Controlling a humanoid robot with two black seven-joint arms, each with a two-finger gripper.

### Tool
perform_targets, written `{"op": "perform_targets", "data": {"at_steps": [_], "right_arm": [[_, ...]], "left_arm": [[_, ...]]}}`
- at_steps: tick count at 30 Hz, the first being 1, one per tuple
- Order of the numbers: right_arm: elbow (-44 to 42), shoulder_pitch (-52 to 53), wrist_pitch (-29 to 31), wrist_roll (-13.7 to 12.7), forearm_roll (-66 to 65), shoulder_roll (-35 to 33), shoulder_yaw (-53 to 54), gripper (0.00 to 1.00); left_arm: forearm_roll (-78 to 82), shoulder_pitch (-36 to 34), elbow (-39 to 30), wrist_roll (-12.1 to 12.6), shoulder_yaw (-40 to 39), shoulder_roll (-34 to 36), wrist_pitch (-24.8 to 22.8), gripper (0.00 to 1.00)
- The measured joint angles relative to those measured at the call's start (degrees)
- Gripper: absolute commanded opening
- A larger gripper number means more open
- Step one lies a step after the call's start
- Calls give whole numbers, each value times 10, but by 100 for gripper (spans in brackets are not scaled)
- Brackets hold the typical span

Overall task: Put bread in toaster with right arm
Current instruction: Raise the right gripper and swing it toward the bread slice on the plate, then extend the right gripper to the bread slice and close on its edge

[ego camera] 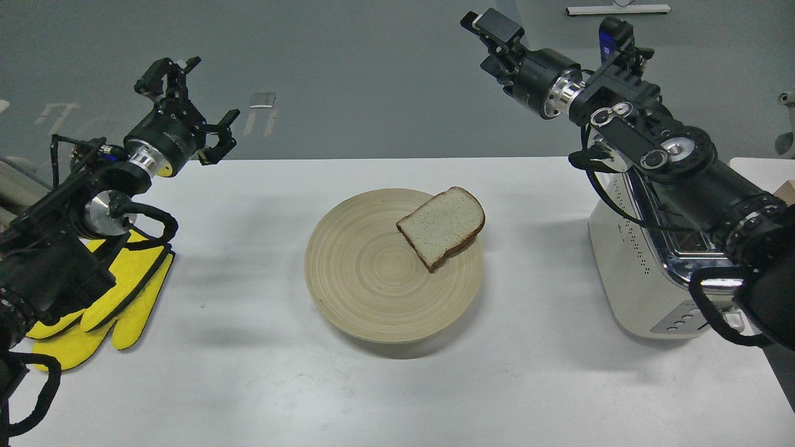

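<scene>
Yellow gloves (pixel 105 304) lie at the near left of the white table (pixel 248 385), partly under the robot's left arm (pixel 81 230), whose left gripper (pixel 197 105) hangs above the table's far left edge with fingers spread apart. At centre, the bread (pixel 442 226) rests tilted on the right rim of a round wooden plate (pixel 372 279), untouched. On the right, the cream-white toaster (pixel 640 279) stands beneath the right arm (pixel 671 161), well apart from the plate. The right gripper (pixel 494 31) is raised high over the far table edge; its fingers are parted.
</scene>
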Motion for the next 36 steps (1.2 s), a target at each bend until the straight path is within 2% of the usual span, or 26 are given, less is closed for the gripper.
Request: {"op": "perform_targets", "data": {"at_steps": [6,11,17,36], "right_arm": [[21,45,18,-1,-5,-15,-190,100],[18,46,46,-5,-9,3,-271,100],[-2,36,70,-20,-11,26,-318,100],[-42,-22,80,-20,-14,54,-349,100]], "left_arm": [[0,0,0,0,0,0,0,100],[0,0,0,0,0,0,0,100],[0,0,0,0,0,0,0,100],[0,0,0,0,0,0,0,100]]}}
